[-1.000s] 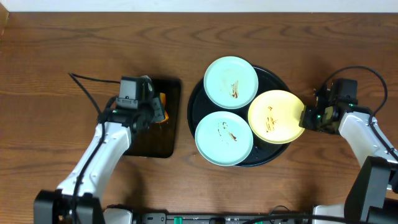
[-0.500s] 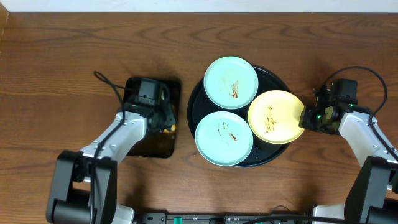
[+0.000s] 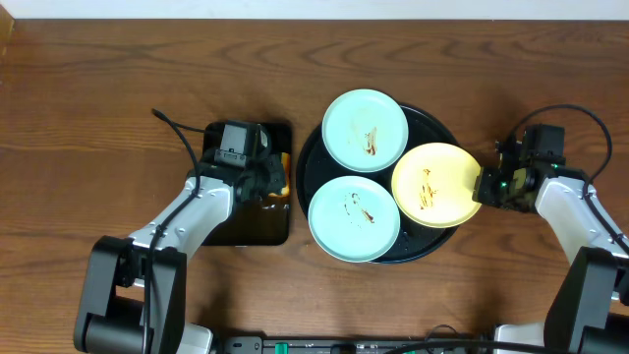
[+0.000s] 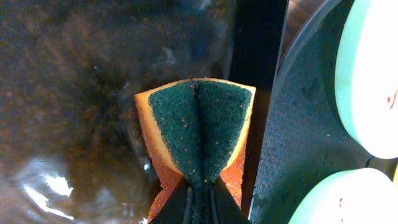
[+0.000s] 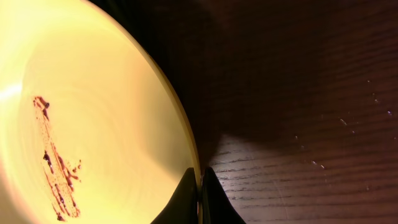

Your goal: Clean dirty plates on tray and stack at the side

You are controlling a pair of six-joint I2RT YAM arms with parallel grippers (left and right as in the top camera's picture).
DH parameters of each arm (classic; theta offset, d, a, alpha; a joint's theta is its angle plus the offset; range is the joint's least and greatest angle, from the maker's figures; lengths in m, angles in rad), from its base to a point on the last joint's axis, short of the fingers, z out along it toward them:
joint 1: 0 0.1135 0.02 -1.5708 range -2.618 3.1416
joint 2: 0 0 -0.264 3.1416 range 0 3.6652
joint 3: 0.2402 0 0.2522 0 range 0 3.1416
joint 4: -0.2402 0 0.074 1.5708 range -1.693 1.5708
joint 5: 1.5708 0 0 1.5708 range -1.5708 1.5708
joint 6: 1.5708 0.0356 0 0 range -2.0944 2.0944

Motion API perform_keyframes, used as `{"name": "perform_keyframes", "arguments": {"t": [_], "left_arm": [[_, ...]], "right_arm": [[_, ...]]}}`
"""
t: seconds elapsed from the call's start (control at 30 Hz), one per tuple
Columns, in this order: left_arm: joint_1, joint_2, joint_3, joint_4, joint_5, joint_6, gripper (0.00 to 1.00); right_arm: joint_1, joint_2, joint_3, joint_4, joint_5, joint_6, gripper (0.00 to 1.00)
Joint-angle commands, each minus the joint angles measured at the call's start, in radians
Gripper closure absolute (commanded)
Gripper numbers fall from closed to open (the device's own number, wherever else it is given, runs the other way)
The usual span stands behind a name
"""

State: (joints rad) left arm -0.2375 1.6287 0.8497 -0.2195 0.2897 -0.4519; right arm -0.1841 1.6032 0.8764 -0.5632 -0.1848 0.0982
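Note:
Three plates with brown smears lie on the round black tray [image 3: 313, 158]: a mint-blue plate [image 3: 365, 130] at the back, a mint-blue plate [image 3: 354, 218] at the front and a pale yellow plate [image 3: 435, 184] at the right. My right gripper [image 3: 482, 189] is shut on the yellow plate's right rim [image 5: 186, 134]. My left gripper [image 3: 278, 181] is shut on an orange sponge with a dark green scrub face [image 4: 200, 124], folded between the fingers, over the right edge of the rectangular black tray [image 3: 244, 218], just left of the round tray [image 4: 292, 130].
The rectangular black tray's wet glossy floor [image 4: 81, 99] lies left of the round tray. Bare wooden table [image 3: 88, 88] surrounds both trays, with wood [image 5: 311, 124] to the right of the yellow plate. A black cable [image 3: 172, 133] runs over the left arm.
My left gripper with the sponge has moved right, toward the round tray, and the rectangular tray has shifted slightly right. The right arm and the plates have not moved.

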Motion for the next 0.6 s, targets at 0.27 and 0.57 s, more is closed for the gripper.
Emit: {"name": "perform_keyframes", "arguments": {"t": [0.27,0.57], "left_arm": [[-0.002,-0.154,0.017,-0.003,-0.132,0.145,0.93],[-0.002,-0.225,0.016,-0.013,-0.222,0.217,0.93]], "right_arm": [[-0.002,-0.001,0.010,-0.009,0.020,-0.002,0.99],[-0.002,-0.001,0.010,-0.009,0.020,-0.002,0.99]]}}
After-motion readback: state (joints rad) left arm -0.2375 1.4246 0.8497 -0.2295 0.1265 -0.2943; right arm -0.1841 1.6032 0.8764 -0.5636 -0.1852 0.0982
